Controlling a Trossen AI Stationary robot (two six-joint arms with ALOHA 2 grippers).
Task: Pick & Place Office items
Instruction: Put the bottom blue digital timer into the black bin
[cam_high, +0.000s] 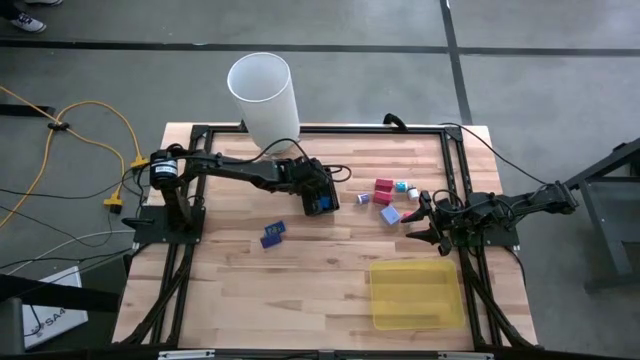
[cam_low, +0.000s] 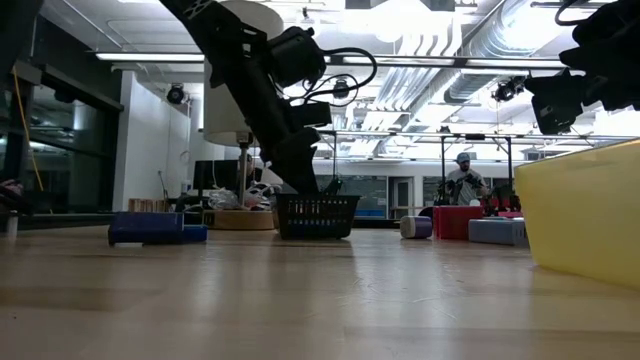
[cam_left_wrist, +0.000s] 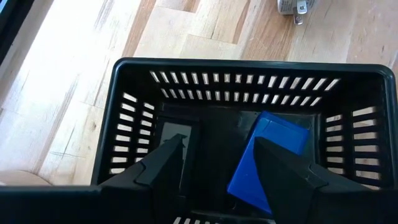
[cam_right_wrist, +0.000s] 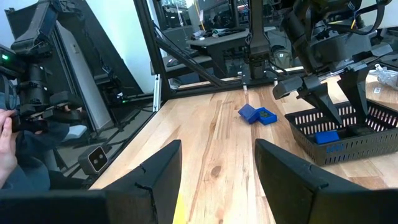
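My left gripper stands open, slanting down into the black mesh box, and touches nothing. A blue office item lies flat on the box's floor, partly behind one finger. Two more blue pieces lie on the table left of the box. Two red blocks, a pale blue block and small white and teal pieces rest on the table right of the box. My right gripper waits open and level at the table's right side, near those blocks.
A flat translucent yellow tray lies at the near right. A tall white cylinder stands at the far edge behind the box. A black frame runs along the table's edges. Bare wood lies between the box and the tray.
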